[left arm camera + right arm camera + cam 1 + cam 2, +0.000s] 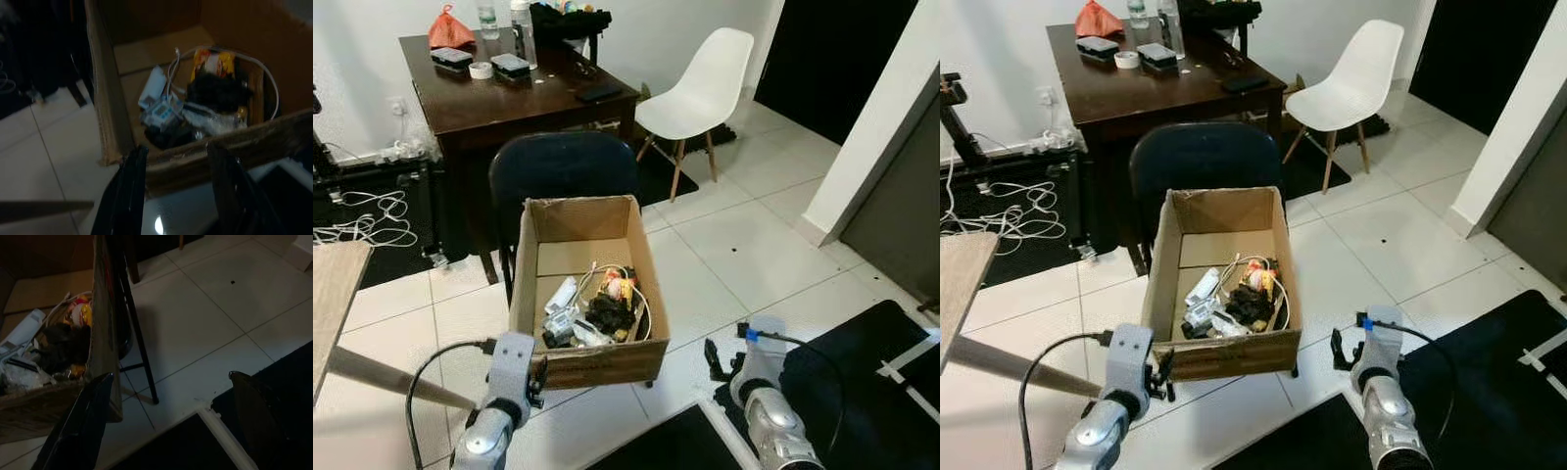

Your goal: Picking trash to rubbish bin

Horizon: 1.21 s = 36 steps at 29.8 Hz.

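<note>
Trash (597,311) in cardboard box (592,364); no legible writing.

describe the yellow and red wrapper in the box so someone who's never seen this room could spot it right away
Start at the open cardboard box on the dark chair, in front of the brown desk. In the box's trash pile, look at the far right edge, just beyond the black clump. The wrapper is the only bright yellow and red item among white, grey and black pieces.

Trash (595,311) lies in the box (530,257), on the chair (563,164) before the desk (484,108).
</note>
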Tool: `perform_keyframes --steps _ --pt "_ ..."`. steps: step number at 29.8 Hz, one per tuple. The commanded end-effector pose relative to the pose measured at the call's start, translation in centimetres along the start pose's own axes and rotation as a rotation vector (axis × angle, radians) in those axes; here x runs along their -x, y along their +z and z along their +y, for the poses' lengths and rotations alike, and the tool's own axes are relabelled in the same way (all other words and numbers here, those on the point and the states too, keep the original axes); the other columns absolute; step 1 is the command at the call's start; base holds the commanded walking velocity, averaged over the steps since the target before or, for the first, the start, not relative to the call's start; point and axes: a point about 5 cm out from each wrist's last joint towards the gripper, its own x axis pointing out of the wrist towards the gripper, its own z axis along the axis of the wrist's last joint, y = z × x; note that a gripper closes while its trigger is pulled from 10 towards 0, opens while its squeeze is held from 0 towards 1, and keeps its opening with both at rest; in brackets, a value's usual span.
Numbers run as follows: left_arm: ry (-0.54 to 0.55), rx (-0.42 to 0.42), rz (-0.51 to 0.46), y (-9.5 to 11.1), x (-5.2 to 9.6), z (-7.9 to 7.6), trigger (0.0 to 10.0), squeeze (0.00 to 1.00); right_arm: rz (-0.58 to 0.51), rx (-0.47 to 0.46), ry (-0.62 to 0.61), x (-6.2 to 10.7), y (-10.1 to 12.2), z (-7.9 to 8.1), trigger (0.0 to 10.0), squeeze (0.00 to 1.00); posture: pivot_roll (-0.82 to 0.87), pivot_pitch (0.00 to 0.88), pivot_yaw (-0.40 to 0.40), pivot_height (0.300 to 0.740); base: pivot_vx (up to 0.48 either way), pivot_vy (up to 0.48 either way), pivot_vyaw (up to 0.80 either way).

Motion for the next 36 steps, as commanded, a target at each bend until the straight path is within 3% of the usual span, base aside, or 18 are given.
perform_keyframes --steps 1,6,10,12,13,17,19,20,36 --pt "-0.059 -0.051 0.017 0.2 -1.0 -1.4 10.0 0.0 0.026 -0.004 -0.01 0.0 -0.3 -0.3 10.0 0.0 0.07 0.079 0.0 0.74 0.0 0.0 0.0" --pt "-0.151 -0.106 0.012 2.8 -3.8 -2.9 10.0 0.0 0.145 0.03 0.003 0.3 -2.2 -0.1 10.0 0.0 0.06 0.078 0.029 0.74 0.0 0.0 0.0" --pt "-0.161 -0.108 -0.022 4.8 -5.0 -3.2 10.0 0.0 0.158 0.041 0.002 0.4 -2.5 -0.1 10.0 0.0 0.06 0.08 0.032 0.74 0.0 0.0 0.0" --pt "-0.182 -0.11 -0.081 7.7 -6.3 -3.8 10.0 0.0 0.162 0.041 0.005 0.5 -2.6 0.2 10.0 0.0 0.05 0.08 0.036 0.74 0.0 0.0 0.0" --pt "-0.182 -0.11 -0.081 7.7 -6.3 -3.8 10.0 0.0 0.162 0.041 0.005 0.5 -2.6 0.2 10.0 0.0 0.05 0.08 0.036 0.74 0.0 0.0 0.0" --pt "-0.203 -0.108 -0.16 11.1 -7.5 -4.3 10.0 0.0 0.17 0.047 0.008 0.5 -2.8 0.4 10.0 0.0 0.05 0.08 0.036 0.74 0.0 0.0 0.0" --pt "-0.204 -0.111 -0.175 11.7 -7.7 -4.3 10.0 0.0 0.171 0.048 0.008 0.5 -2.8 0.4 10.0 0.0 0.05 0.079 0.033 0.74 0.0 0.0 0.0" --pt "-0.2 -0.105 -0.204 12.9 -8.1 -4.1 10.0 0.0 0.174 0.052 0.008 0.4 -2.8 0.3 10.0 0.0 0.05 0.079 0.033 0.74 0.0 0.0 0.0" --pt "-0.145 -0.05 -0.284 16.1 -8.7 -2.0 10.0 0.0 0.168 0.064 0.012 0.0 -2.2 0.2 10.0 0.0 0.06 0.072 0.022 0.74 0.0 0.0 0.0"
